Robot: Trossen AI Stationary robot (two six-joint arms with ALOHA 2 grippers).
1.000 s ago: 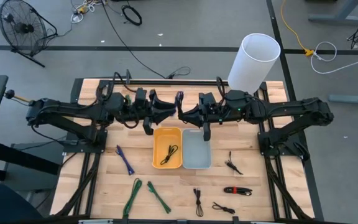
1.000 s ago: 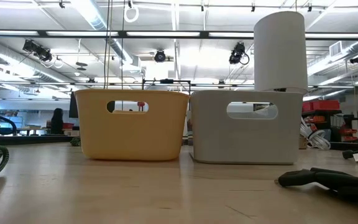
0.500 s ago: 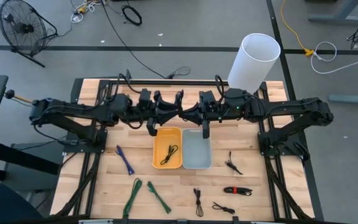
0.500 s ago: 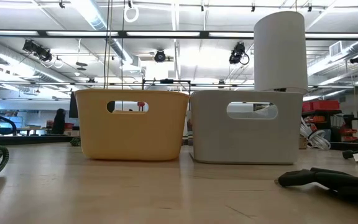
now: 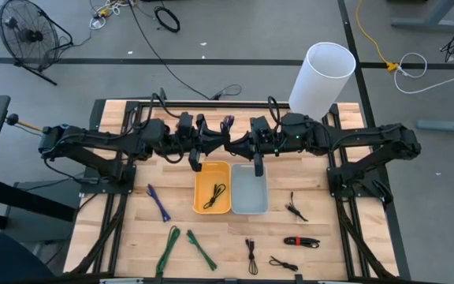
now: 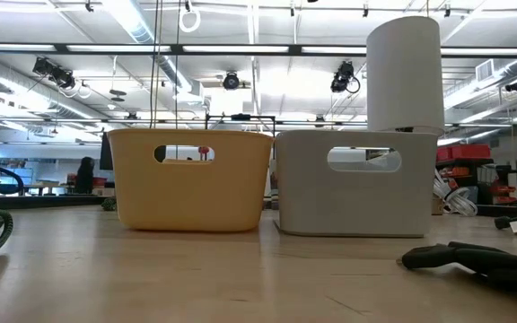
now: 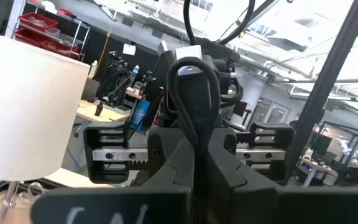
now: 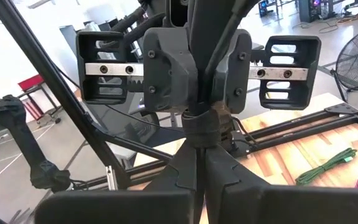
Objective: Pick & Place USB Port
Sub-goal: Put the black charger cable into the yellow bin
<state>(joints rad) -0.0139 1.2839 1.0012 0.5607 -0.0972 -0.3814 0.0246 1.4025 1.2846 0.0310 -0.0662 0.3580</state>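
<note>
Since a second earlier, the left tool (image 5: 221, 144) had drawn its fingers together and edged closer to the right tool (image 5: 232, 145), whose fingers were also together; both hung nose to nose above the far rims of the bins, holding a dark cable between them. On the pale wood-plank bench (image 5: 124, 237), a smooth yellow plastic bin (image 5: 212, 187) with oval handle slots held one coiled black cable (image 5: 215, 195). Touching it, the matching grey bin (image 5: 249, 190) showed only its bare floor. Other black cables (image 5: 294, 208) lay loose on the planks near the right arm, with green cables (image 5: 184, 244) and a purple one (image 5: 158, 202) on the left. A tall white cylinder (image 5: 321, 77) stood at the far edge. No writing could be read.
</note>
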